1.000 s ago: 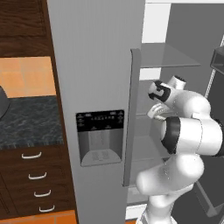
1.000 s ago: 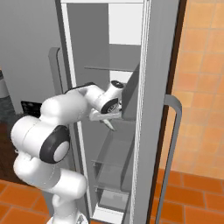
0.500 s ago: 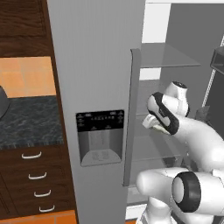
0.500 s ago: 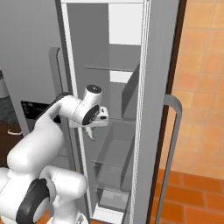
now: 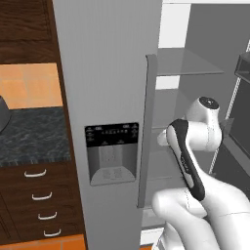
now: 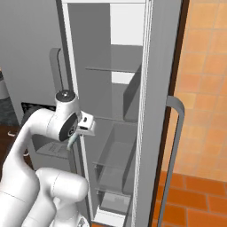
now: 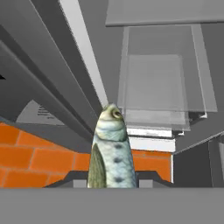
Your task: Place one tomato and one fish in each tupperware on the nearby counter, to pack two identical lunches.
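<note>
Hand view: fish [image 7: 110, 151] at 6 o'clock, head up, pinched in the gripper [image 7: 110, 181] with jaws pressed against its flanks, seemingly so that it can be carried out of the fridge; glass shelves [image 7: 157, 78] at 1 o'clock, orange floor tiles [image 7: 30, 157] at 8 o'clock

Right base view: gripper [image 6: 76, 141] at 9 o'clock, hung just outside the open fridge compartment [image 6: 117, 146], fish partly visible as a pale sliver beneath it; open fridge door [image 6: 159, 111] at 3 o'clock

Left base view: arm folded at 4 o'clock before the shelves; closed fridge door with dispenser [image 5: 111, 158] at centre; counter [image 5: 29, 136] at 9 o'clock, over drawers [image 5: 36, 200] at 8 o'clock; likely destination for the fish, though no tupperware identifiable on the visible stretch
</note>
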### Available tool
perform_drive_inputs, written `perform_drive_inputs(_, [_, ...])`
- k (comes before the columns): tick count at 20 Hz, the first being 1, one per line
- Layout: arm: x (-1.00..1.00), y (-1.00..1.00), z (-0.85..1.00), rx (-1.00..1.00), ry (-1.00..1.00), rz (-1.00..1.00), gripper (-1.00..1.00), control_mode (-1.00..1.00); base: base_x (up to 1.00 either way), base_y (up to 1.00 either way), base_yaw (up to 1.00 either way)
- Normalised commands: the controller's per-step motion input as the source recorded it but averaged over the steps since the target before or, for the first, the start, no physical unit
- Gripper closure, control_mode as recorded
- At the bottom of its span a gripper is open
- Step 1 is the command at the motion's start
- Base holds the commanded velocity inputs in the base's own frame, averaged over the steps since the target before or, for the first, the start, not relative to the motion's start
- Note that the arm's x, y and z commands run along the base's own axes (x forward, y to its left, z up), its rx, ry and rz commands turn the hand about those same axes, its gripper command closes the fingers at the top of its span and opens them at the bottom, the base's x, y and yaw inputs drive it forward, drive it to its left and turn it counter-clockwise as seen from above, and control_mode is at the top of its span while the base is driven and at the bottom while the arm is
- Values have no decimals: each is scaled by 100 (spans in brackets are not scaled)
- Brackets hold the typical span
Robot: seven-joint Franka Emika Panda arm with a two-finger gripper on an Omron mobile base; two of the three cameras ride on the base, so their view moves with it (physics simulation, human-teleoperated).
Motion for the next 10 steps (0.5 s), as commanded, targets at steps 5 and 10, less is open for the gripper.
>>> perform_drive_inputs(5, [-52,12,96,0,0,-20,100,-100,0,0,0])
perform_drive_inputs(10, [-40,12,93,0,1,-11,100,-100,0,0,0])
